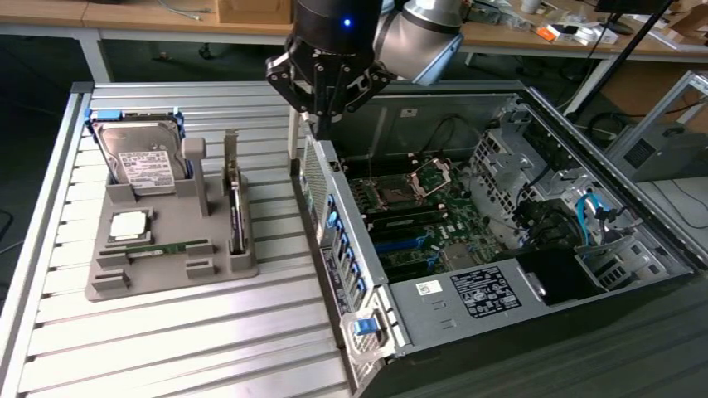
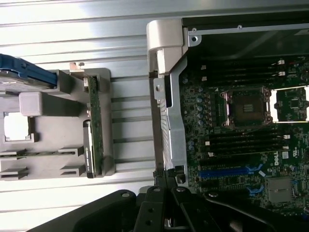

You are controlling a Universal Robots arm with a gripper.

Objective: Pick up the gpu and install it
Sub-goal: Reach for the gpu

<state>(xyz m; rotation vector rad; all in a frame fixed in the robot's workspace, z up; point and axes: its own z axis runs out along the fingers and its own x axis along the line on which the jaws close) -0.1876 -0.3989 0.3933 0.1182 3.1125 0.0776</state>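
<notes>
A: While the gripper (image 1: 324,124) hangs pressed together and empty at the computer case (image 1: 332,217) rim, where is the gpu (image 1: 235,207)?

B: Off to its side, on edge in the grey holder (image 1: 166,274) on the surface (image 1: 166,348). A clean pickup likely needs jaws spread, squared along the card's top edge.

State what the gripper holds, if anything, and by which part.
Nothing is held. The gripper is shut on nothing above the edge of the computer case; the card stands in the grey holder.
</notes>
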